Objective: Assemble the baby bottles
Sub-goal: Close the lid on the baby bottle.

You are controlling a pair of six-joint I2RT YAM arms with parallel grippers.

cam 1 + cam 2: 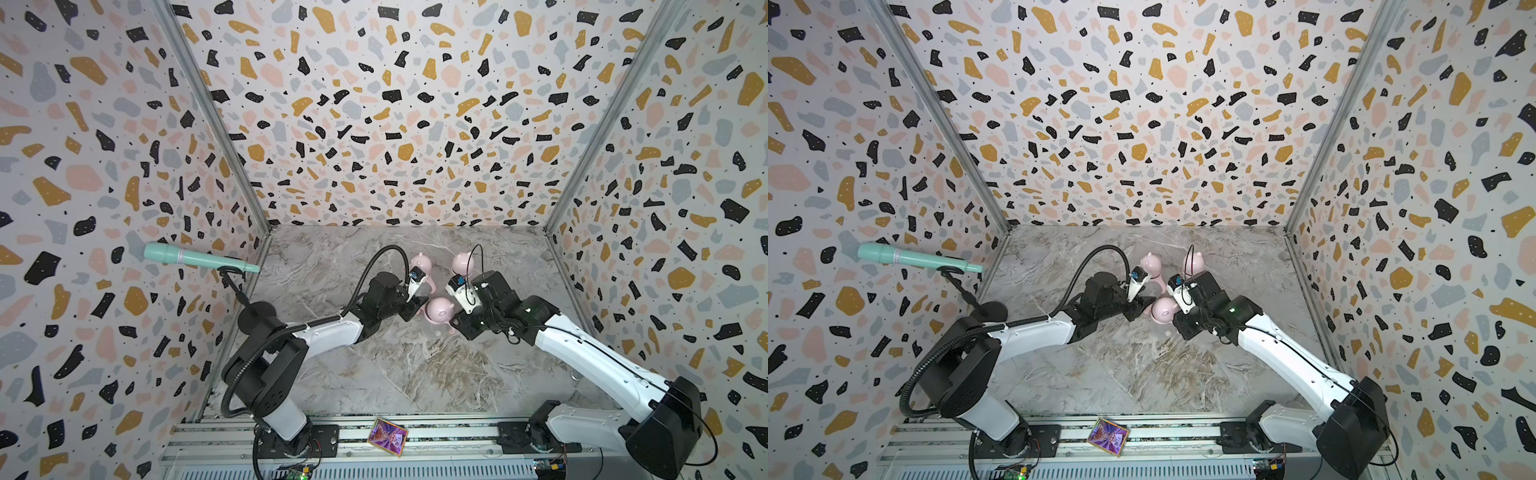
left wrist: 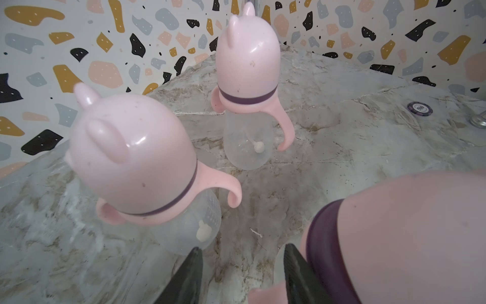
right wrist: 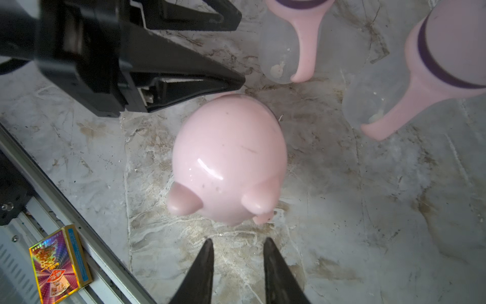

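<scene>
1. Left of the bench centre, the left gripper is part open and grips nothing; one finger is just beside the near bottle.
2. At the centre, the near bottle stands capped. The left back bottle and the right back bottle, also capped, stand behind it.
3. Right of centre, the right gripper is part open and empty, its tips short of the near bottle's pink cap.

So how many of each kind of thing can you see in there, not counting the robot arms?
Baby bottles: 3
Microphone: 1
Card box: 1
Poker chip: 1
Total: 6
</scene>
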